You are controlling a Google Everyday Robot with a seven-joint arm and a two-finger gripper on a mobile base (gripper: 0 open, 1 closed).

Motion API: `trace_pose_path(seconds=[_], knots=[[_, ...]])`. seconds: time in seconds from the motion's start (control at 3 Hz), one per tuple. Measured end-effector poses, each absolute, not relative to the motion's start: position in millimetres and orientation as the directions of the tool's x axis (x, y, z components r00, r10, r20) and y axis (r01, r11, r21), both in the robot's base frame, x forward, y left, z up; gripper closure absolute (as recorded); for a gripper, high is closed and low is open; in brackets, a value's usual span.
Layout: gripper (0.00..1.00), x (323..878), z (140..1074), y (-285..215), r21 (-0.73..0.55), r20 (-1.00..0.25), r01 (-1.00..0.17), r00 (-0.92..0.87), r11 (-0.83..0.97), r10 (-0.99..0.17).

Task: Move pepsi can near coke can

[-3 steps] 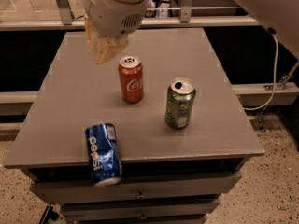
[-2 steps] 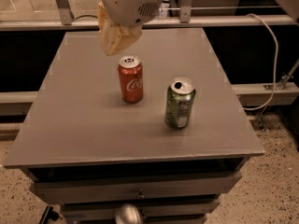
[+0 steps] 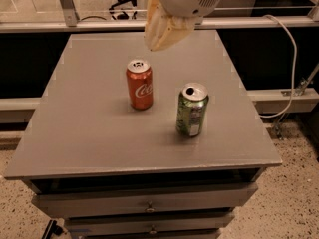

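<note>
Robot lab or test bay, not home. Signs: plain grey tabletop [image 3: 89, 133] on metal drawer cabinet [image 3: 149, 205]; speckled hard floor [image 3: 291, 208]; metal rail [image 3: 75, 26] with slanted post [image 3: 66, 4] behind; loose white cable [image 3: 291, 59] trailing down at right. Robot arm's cream tool [image 3: 162, 34] hangs above far middle of tabletop.

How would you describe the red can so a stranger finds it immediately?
On the grey table, with the cream pincer hanging over its far side, two upright metal cans stand apart. The red-orange can with white script is the left one; the other is a green can.
</note>
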State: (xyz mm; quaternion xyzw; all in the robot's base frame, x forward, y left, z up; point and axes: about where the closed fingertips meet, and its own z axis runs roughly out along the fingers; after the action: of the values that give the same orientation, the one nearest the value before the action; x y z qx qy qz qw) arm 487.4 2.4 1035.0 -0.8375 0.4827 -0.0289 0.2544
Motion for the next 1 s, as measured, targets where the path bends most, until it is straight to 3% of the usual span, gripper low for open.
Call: trace_pose_path(seconds=[0.33,1.0], knots=[[0.83,486.1,1038.1,3.5,-0.462,-0.195,-0.79,0.534,-0.404,-0.822],[0.36,482.0,1046.7,5.4,-0.481,-0.188,-0.779,0.54,-0.402,-0.82]])
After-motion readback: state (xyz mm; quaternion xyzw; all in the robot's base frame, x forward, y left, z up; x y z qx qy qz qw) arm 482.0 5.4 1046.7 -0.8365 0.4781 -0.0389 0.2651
